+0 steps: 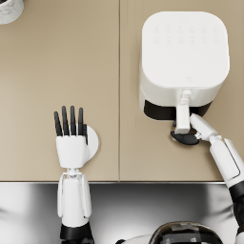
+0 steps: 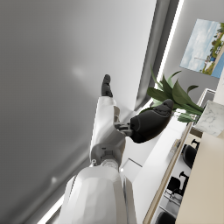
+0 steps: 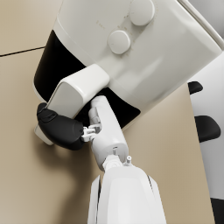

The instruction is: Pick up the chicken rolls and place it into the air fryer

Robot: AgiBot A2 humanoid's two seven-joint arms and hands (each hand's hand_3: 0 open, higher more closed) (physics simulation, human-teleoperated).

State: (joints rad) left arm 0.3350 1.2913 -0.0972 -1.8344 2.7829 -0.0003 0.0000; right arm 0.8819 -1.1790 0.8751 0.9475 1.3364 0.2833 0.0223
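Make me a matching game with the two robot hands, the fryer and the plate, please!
Things:
1. left robot hand
2. right robot hand
3. fryer
4. plate

Places or states:
A. white box at the table's far right
B. flat, fingers spread, holding nothing
C. partly hidden under a hand
D. wrapped on the fryer's handle

Pairs: 1-B, 2-D, 3-A, 4-C
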